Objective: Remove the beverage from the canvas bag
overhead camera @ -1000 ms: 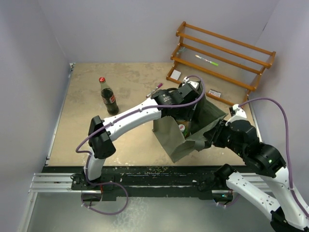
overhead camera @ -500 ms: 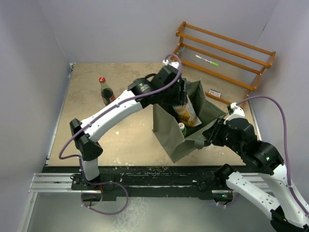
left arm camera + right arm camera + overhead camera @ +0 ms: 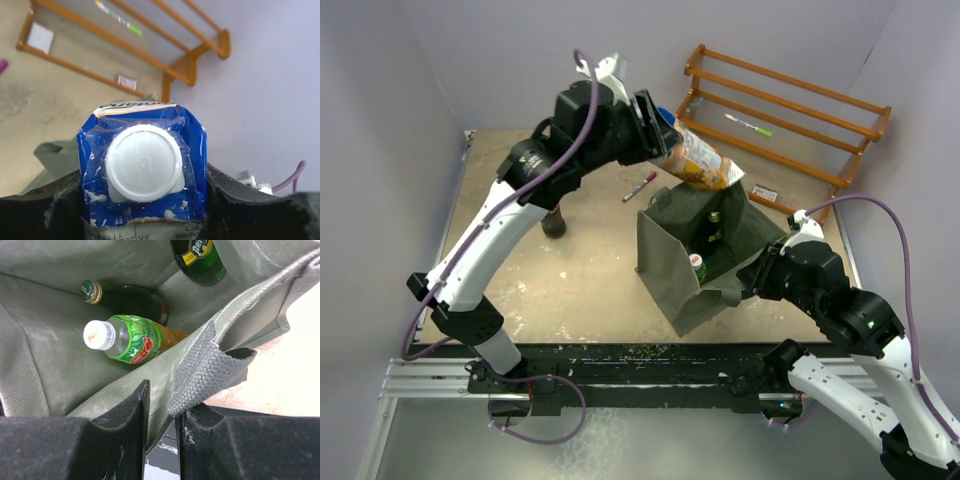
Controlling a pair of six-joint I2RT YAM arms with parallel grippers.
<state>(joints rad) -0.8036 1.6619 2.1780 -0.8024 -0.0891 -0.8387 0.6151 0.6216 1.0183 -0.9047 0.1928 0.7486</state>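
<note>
Tan mottled table [image 3: 590, 290], pale lilac walls [image 3: 380, 150], wooden rack [image 3: 790, 100] at the back, left gripper [image 3: 655, 125] up high and clamped on the beverage carton [image 3: 700, 165], blue top, white cap, orange body, grey-green creased canvas bag [image 3: 670, 265] open below it, right gripper [image 3: 162, 400] pinching the bag's strap.

Cap-on view here: the beverage carton [image 3: 192, 170] fills the middle, blue top and round white cap [image 3: 143, 162] facing us, clamped in the left hand [image 3: 142, 210]. Behind it sit a corner of the canvas bag [image 3: 57, 155], the tan surface [image 3: 50, 115] and a wooden rack [image 3: 195, 65].
</note>
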